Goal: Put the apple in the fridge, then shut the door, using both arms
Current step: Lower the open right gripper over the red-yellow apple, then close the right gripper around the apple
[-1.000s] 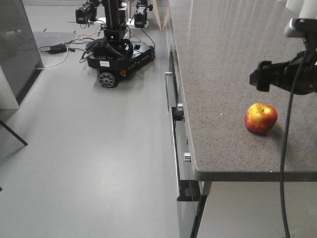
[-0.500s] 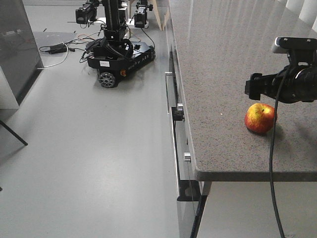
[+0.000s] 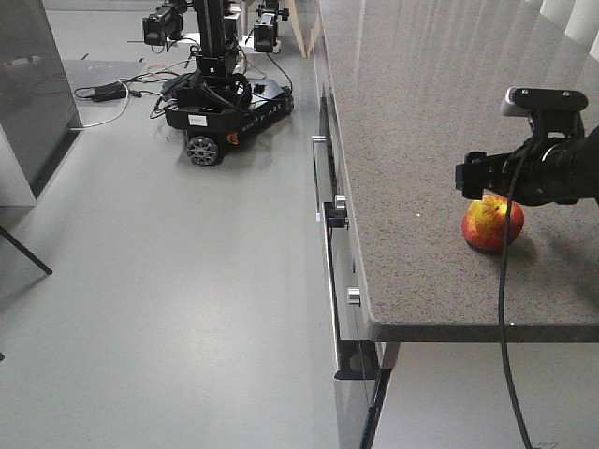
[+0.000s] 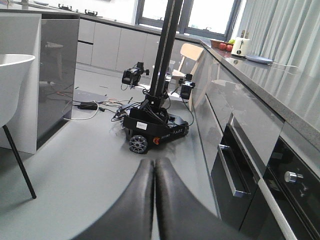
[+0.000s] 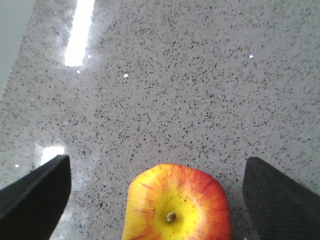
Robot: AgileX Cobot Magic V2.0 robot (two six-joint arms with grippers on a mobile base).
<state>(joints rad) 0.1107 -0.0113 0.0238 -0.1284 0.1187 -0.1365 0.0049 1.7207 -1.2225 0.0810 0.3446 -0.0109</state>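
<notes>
Front view: apple [image 3: 492, 223] on counter [image 3: 421, 112], near its front edge; right gripper [image 3: 473, 178] just above it.
Left wrist view: left gripper [image 4: 154, 195] pressed closed, empty.
Right wrist view: fingers [image 5: 35, 192] spread wide, flanking the apple [image 5: 177, 205]. Best to descend centred and straddle the widest girth before closing.

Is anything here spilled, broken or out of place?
Nothing stands out. The apple sits whole on the speckled counter, the right gripper is open over it, and no spill shows.

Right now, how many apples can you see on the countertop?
1 certain: the apple near the countertop's edge, below the right gripper. The fruit by the far kettle is too small to tell.
</notes>
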